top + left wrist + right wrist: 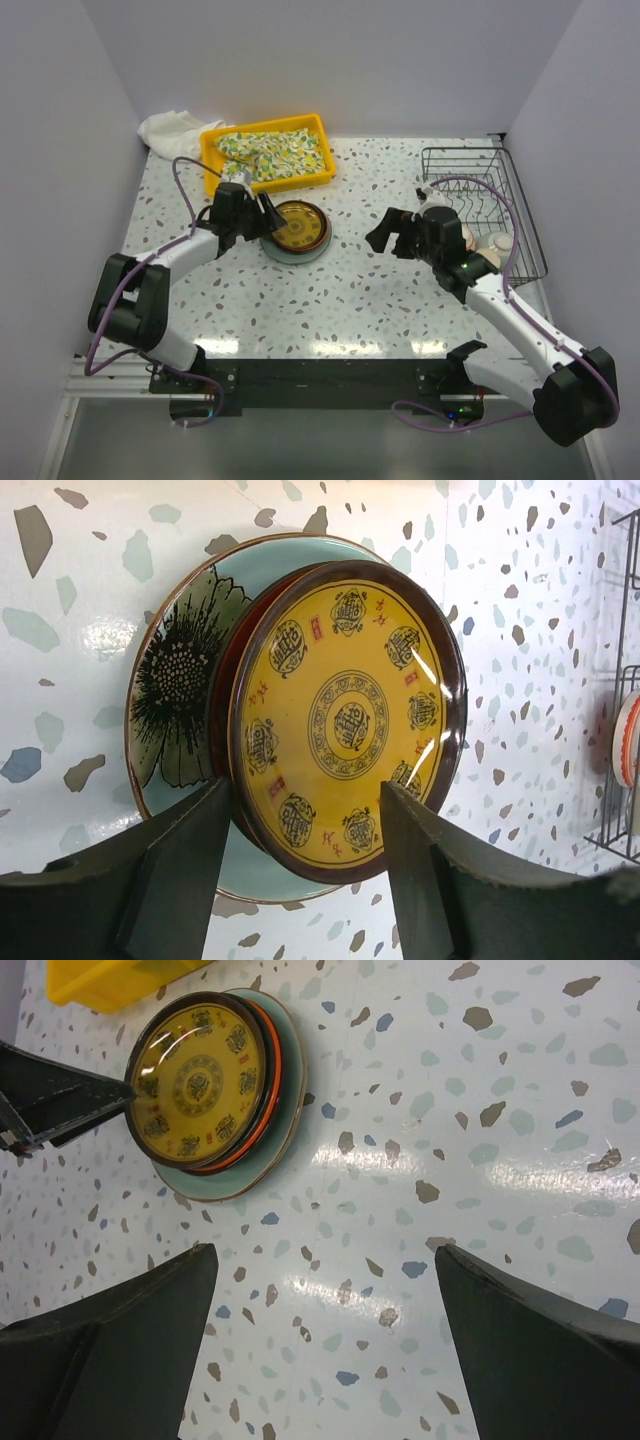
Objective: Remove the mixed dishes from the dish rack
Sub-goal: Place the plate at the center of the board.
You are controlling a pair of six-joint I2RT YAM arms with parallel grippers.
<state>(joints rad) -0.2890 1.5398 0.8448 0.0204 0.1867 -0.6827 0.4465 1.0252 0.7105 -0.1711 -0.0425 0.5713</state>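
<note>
Right claw [325,1290]: wide open, empty, over the speckled white bench [350,290], facing 9 o'clock.
Left claw [305,830]: open, gripping nothing, its fingers either side of the round brown-yellow patterned plate [345,715].
Stack: that plate tops a black-red bowl [266,1110] on a pale green-blue plate [180,680].
Dark wire dish rack [462,152]: at the right claw's 3 o'clock, so that arm is nearer. It holds pale pieces, possibly a bowl and a cup.
Yellow plastic tray [212,150]: at the left claw's 12 o'clock, out of the way.
</note>
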